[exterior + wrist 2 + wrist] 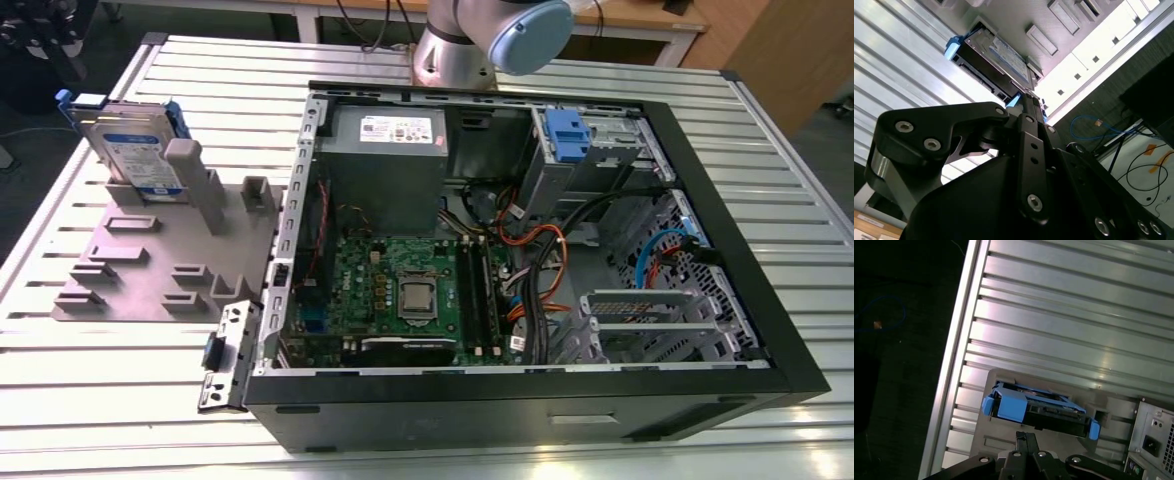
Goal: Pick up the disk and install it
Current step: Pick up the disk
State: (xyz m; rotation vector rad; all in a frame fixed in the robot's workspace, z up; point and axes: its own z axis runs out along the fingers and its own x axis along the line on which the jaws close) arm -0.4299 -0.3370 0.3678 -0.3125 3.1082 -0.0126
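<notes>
My jaws are together with nothing between them, and my gripper (1026, 436) hangs just short of the disk (1054, 413). I judge this to be the approach of the pick-up step, and a grasp calls for parting them first and lining up on its blue-framed edge. There is one disk, standing on edge in one grey holder (134, 270) at the upper left of the exterior view, beside one open computer case (534, 400) in the middle.
</notes>
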